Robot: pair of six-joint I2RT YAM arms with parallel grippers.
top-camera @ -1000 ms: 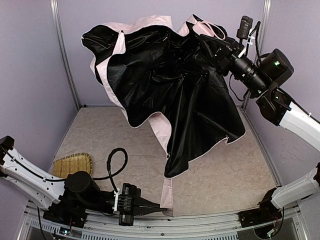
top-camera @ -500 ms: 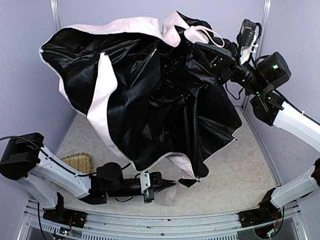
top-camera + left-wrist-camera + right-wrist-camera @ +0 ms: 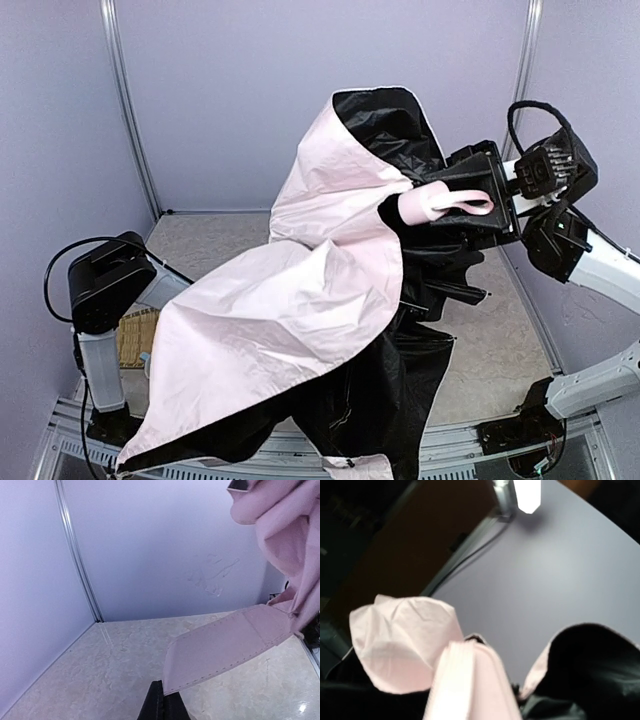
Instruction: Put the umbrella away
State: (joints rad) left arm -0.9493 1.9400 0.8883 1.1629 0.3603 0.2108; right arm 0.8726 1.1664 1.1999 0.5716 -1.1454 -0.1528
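Umbrella point(image 3: 300, 300), folding: light, limp, slippery canopy on fragile ribs, draped above the table point(image 3: 500, 330); right gripper point(image 3: 462, 200) clamps handle point(image 3: 425, 207), the surest hold; left gripper point(image 3: 162, 707) pinches tie strap.

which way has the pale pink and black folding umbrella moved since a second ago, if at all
Yes. The pale pink and black folding umbrella has dropped away from the back-left metal post and now drapes to the near rail.
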